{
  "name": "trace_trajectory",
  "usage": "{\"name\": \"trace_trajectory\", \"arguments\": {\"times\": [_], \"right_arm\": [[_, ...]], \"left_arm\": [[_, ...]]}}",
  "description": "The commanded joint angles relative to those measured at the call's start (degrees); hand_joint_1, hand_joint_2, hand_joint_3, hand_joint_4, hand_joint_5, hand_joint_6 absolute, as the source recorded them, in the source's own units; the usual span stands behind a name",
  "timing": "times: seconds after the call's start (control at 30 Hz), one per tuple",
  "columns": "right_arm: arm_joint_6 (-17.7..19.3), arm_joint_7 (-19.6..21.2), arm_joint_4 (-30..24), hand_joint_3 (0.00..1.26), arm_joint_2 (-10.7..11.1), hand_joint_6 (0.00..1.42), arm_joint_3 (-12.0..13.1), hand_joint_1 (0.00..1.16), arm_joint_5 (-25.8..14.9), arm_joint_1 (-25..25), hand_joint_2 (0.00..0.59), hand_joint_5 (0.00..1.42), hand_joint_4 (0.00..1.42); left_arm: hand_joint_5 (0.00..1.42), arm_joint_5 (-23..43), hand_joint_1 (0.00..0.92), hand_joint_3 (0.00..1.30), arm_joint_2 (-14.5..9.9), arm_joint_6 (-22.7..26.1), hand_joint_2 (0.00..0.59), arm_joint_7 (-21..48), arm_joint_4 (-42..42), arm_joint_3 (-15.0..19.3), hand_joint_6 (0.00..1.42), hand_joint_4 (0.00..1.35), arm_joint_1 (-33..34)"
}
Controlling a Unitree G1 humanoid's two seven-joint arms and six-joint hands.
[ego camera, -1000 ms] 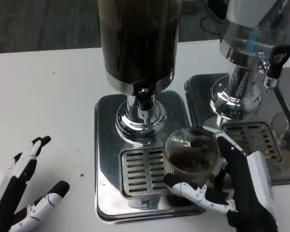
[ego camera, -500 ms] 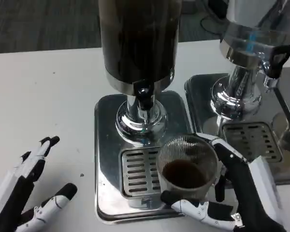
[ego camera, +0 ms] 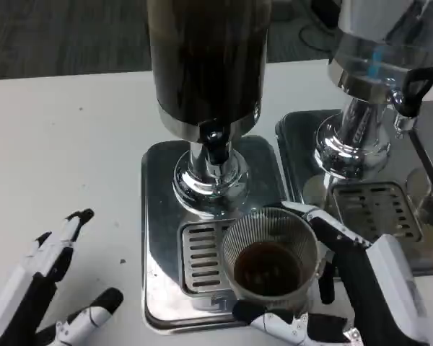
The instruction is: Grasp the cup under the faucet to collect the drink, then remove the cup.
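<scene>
Held above the desk (ego camera: 72,137), left hand (ego camera: 40,288) is spread wide, holding nothing. Ribbed clear cup (ego camera: 268,252), part-filled with dark drink, sits over the drip grate (ego camera: 202,256) below the dark dispenser's faucet (ego camera: 215,144), gripped by right hand (ego camera: 361,288). Keep it level while withdrawing; avoid tilting.

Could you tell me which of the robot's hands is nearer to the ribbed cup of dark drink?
The right hand: its fingers wrap around the ribbed cup, holding it over the drip tray. The left hand is held open above the white table, well apart to the cup's left.
</scene>
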State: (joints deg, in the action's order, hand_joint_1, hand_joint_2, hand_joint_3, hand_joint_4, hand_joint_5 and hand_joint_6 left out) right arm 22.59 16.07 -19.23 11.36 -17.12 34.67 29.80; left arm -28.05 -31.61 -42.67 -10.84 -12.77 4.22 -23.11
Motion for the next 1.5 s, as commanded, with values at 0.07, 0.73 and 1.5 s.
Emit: {"name": "trace_trajectory", "arguments": {"times": [0.07, 0.73, 1.5], "right_arm": [[1.73, -0.14, -3.51, 0.52, -0.65, 1.25, 0.15, 0.93, -0.98, 1.64, 0.181, 0.82, 0.62], [5.18, -6.29, -4.32, 0.52, 2.19, 1.26, 1.19, 0.91, -6.75, 3.44, 0.178, 0.84, 0.64], [5.19, -8.79, -2.91, 0.53, 1.06, 1.27, 1.13, 0.92, -8.28, 1.56, 0.174, 0.86, 0.65]], "left_arm": [[0.02, -6.31, 0.0, 0.0, -0.07, 2.88, 0.196, -0.94, 8.14, 1.01, 0.0, 0.0, -3.73], [0.0, -17.13, 0.0, 0.0, 2.43, 5.27, 0.166, -11.26, 18.17, 4.65, 0.0, 0.0, -19.15], [0.0, -16.91, 0.0, 0.0, 3.16, 7.42, 0.165, -10.96, 19.34, 4.47, 0.0, 0.0, -19.71]]}}
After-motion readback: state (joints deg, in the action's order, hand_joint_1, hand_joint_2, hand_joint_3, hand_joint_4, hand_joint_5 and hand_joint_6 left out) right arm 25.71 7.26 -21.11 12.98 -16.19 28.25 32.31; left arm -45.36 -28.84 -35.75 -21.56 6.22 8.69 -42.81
